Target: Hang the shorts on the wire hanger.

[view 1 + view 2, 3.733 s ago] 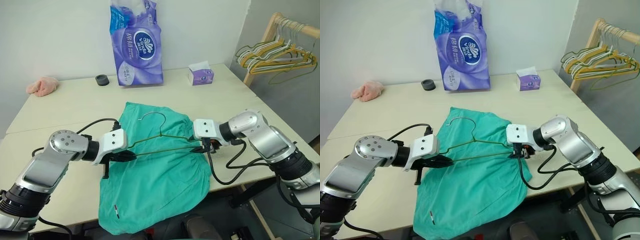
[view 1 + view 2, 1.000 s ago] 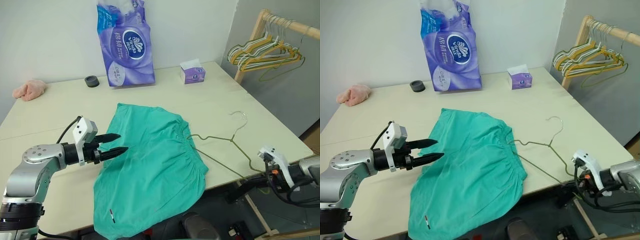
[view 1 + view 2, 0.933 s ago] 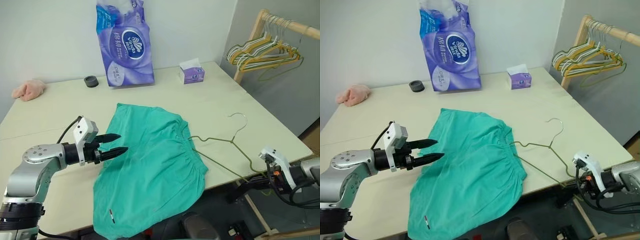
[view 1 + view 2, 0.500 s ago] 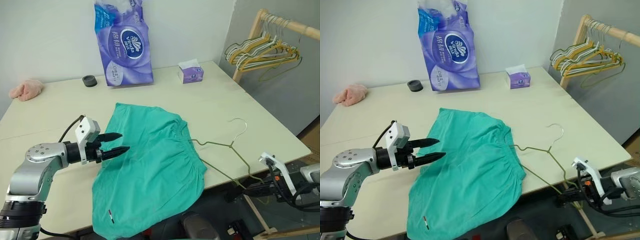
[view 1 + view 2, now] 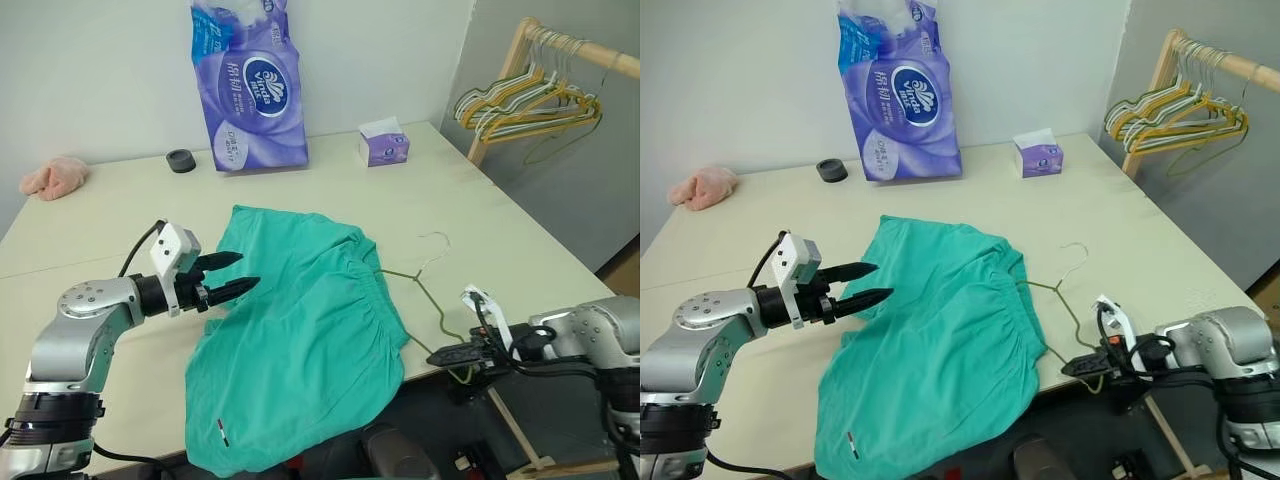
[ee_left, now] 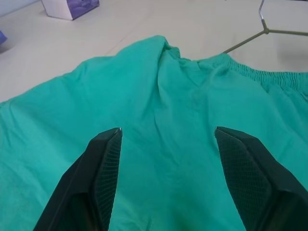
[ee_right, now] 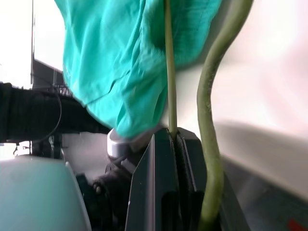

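While the shorts (image 5: 300,330) lie spread flat across the middle of the surface (image 5: 120,215), their lower hem spills over its near edge and the gathered waistband faces the right edge. Their long axis runs from the far side of the surface toward the near edge, leaning a little leftward as it comes near. The cloth looks light and limp, so it should fold and sag wherever it is lifted; the elastic waistband is the firmest place to take hold, and I judge it the best one.

The wire hanger (image 5: 425,285) rests near the right part of the near edge, one tip tucked inside the waistband, its hook (image 5: 433,243) pointing toward the far edge. It reads as thin, stiff and springy, easy to twist if pinched off-centre. The right hand (image 5: 1087,367) is clamped together on the hanger's near end just past the surface's near edge, with the wire seen running between its closed fingers in the right wrist view.

The left hand (image 5: 228,273) hovers over the left side of the shorts, fingers (image 6: 103,163) spread apart and holding nothing.
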Controlling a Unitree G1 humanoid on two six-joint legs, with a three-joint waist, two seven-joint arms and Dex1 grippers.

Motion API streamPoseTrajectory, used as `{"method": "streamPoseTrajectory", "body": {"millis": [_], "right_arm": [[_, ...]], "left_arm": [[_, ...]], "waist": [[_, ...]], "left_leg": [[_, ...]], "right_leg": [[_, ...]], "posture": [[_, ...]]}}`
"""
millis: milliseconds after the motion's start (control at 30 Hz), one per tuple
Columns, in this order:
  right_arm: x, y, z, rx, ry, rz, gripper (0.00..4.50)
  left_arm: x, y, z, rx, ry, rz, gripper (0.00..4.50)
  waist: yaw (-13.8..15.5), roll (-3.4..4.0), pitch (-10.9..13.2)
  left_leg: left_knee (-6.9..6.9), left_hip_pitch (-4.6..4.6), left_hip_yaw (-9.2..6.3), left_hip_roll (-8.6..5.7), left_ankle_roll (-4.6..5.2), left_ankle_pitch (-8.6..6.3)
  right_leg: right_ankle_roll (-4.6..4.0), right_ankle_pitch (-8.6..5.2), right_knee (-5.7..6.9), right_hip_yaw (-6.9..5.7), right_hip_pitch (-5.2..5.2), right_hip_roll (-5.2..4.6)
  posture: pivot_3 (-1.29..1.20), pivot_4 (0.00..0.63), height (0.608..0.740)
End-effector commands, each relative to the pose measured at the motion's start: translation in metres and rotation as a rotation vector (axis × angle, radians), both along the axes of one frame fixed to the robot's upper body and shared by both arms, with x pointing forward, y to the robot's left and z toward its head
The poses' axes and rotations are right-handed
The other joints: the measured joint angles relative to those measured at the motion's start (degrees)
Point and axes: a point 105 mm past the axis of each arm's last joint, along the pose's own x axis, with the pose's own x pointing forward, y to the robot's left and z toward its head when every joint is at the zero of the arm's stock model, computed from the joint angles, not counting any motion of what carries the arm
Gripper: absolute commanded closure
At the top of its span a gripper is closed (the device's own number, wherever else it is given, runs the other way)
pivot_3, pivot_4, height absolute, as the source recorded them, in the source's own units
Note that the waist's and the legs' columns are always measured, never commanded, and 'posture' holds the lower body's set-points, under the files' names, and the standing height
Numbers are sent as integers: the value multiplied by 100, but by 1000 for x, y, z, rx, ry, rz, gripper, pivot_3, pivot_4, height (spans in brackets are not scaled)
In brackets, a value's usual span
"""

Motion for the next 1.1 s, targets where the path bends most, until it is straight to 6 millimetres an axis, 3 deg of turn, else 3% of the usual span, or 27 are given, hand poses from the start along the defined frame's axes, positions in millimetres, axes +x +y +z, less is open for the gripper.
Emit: {"method": "streamPoseTrajectory", "body": {"millis": [33, 300, 567, 733, 967, 1100], "right_arm": [[16, -2, 11, 11, -50, -60, 4500], [60, 11, 14, 43, -89, -256, 4500], [57, 37, 14, 101, -94, -209, 4500], [51, 45, 22, 80, -206, -86, 4500], [65, 45, 41, 28, -436, -10, 4500], [71, 44, 51, -38, -575, 45, 4500]], "left_arm": [[4, 0, 14, 2, -68, 9, 1262], [9, -2, 15, -7, -92, 27, 1262], [12, -4, 17, -16, -111, 41, 1262], [16, -3, 20, -37, -122, 61, 1262], [19, 0, 24, -119, -68, 95, 1262], [24, 3, 40, -145, -122, 113, 428]], "waist": [[1, 0, 0], [-8, 3, -1], [-4, 5, -2], [-5, 6, -3], [-20, 6, -3], [-16, 5, -3]], "left_leg": [[0, -1, 0, 0, 0, 0], [-9, 1, 1, -1, 0, 1], [-25, -26, -6, -1, 0, 1], [-24, -27, -7, -2, 0, 1], [-22, -25, -9, -2, 0, 1], [-21, -27, -10, -3, 0, 1]], "right_leg": [[-3, 2, 0, 0, 0, 0], [-14, 10, 7, 0, -6, -1], [-28, 17, 6, -6, -35, -3], [-28, 17, 6, -8, -37, -4], [-27, 17, 7, -10, -35, -3], [-27, 17, 7, -11, -36, -3]], "posture": [[-321, 51, 740], [-317, 51, 740], [-315, 48, 740], [-312, 44, 740], [-311, 40, 740], [-310, 36, 740]]}}
